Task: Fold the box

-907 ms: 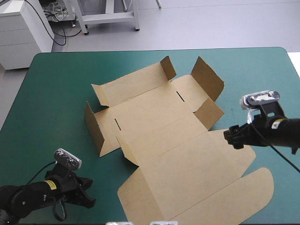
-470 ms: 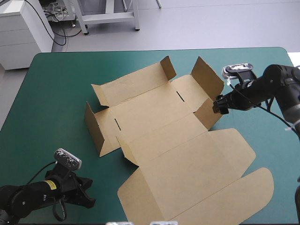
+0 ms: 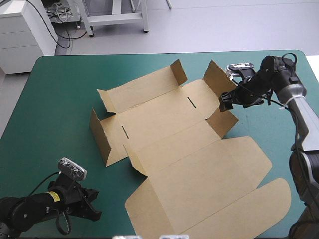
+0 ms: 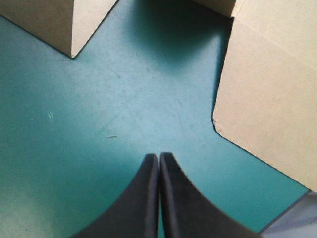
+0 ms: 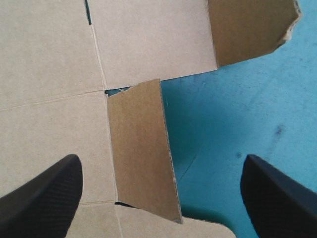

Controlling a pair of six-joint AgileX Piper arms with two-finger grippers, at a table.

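Note:
The brown box (image 3: 169,134) lies as a cut sheet in the middle of the table. Its side flaps stand partly raised and its big lid panel (image 3: 214,184) lies flat toward the near edge. My right gripper (image 3: 224,103) hovers open over the box's right side. In the right wrist view a small raised flap (image 5: 141,148) stands between the spread black fingers of my right gripper (image 5: 161,163), untouched, with a taller flap (image 5: 247,29) farther ahead. My left gripper (image 3: 92,206) rests shut near the table's front left corner. In the left wrist view my left gripper (image 4: 158,156) points at bare cover between two box edges (image 4: 272,99).
The teal-green cover (image 3: 55,99) stretches wide to the left of the box. The table's right edge (image 3: 311,69) runs just behind the right arm. A raised left wall flap (image 3: 99,137) stands toward the left arm's side.
The right arm swung from beside the lid's right edge toward the far side and leftward, and now hangs over the right side flaps. The left arm and box stayed still.

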